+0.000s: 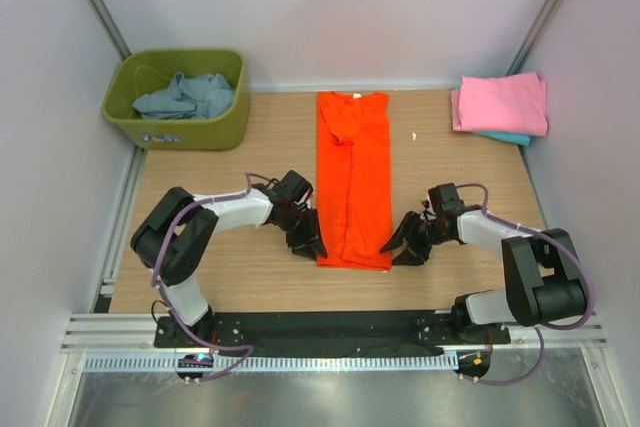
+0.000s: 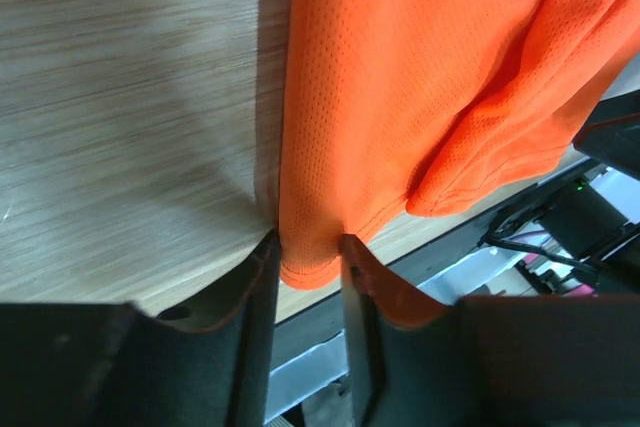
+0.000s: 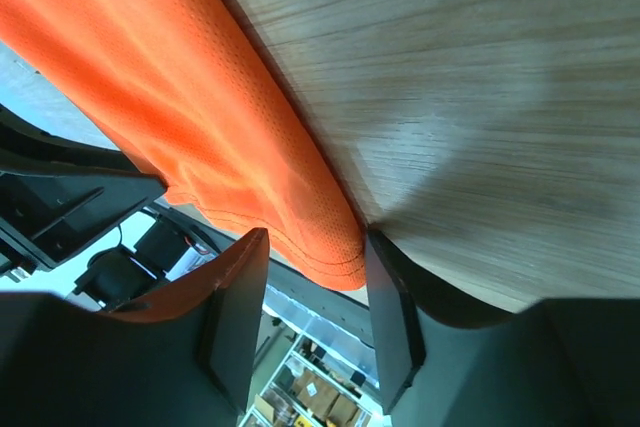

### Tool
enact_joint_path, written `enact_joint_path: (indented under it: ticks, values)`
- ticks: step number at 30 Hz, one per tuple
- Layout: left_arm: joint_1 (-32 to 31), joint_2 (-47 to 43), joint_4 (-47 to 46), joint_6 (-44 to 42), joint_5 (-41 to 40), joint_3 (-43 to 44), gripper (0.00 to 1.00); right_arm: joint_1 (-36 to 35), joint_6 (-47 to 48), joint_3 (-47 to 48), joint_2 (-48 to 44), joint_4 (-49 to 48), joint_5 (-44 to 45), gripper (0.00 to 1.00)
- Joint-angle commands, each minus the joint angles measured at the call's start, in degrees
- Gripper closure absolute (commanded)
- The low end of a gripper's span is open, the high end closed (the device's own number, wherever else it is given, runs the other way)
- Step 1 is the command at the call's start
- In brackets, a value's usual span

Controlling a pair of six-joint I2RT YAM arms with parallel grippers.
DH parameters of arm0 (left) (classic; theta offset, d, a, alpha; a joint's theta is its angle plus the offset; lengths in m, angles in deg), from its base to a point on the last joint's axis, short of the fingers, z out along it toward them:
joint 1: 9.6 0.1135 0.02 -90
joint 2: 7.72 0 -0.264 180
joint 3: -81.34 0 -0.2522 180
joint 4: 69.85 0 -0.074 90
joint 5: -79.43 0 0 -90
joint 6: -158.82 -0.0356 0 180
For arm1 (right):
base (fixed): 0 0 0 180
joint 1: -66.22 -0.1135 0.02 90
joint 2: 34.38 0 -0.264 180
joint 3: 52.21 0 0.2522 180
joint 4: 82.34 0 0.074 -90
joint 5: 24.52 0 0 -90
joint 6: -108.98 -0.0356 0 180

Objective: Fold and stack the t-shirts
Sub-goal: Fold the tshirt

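Note:
The bright orange t-shirt (image 1: 352,177) lies in a long narrow strip on the wooden table, collar at the far end. My left gripper (image 1: 308,244) is at its near left corner and, in the left wrist view, my left gripper (image 2: 308,242) is closing on the hem of the orange shirt (image 2: 420,67). My right gripper (image 1: 405,252) is at the near right corner. In the right wrist view, my right gripper (image 3: 315,237) is open, with the hem corner of the orange shirt (image 3: 170,87) lying between the jaws. A folded pink t-shirt (image 1: 500,104) lies on a teal one (image 1: 505,137) at the back right.
An olive-green tub (image 1: 175,132) stands at the back left with a crumpled blue-grey t-shirt (image 1: 185,97) in it. White walls enclose the table on three sides. The table's near edge lies nearer to me than both grippers.

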Motion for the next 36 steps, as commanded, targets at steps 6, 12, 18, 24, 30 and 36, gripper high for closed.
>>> enact_joint_path:
  ticks: [6,12,18,24,30,36]
  values:
    - [-0.61,-0.47,-2.39,-0.5,0.17,0.2,0.87,-0.72,-0.46,-0.25,0.98,-2.49,-2.04,0.95]
    - [-0.44,-3.28,-1.87,-3.66,-0.62,3.45,1.0,-0.72,3.76,3.77,-2.53,2.34,-2.21,0.99]
    - [1.23,-6.36,3.14,-12.71,-2.46,13.8,1.0,0.42,10.35,12.57,-5.18,8.85,-2.04,0.99]
    - [4.83,-6.19,8.85,-19.39,-5.0,22.95,1.0,3.05,12.65,22.94,-1.85,11.76,-1.42,0.98]
    - [10.98,-1.02,10.0,-22.83,-4.84,32.17,1.0,5.78,13.26,34.01,5.97,9.92,-1.42,0.99]
    - [13.62,7.6,7.2,-21.43,-0.27,40.98,1.0,6.31,11.6,41.84,14.76,2.36,-0.54,0.99]
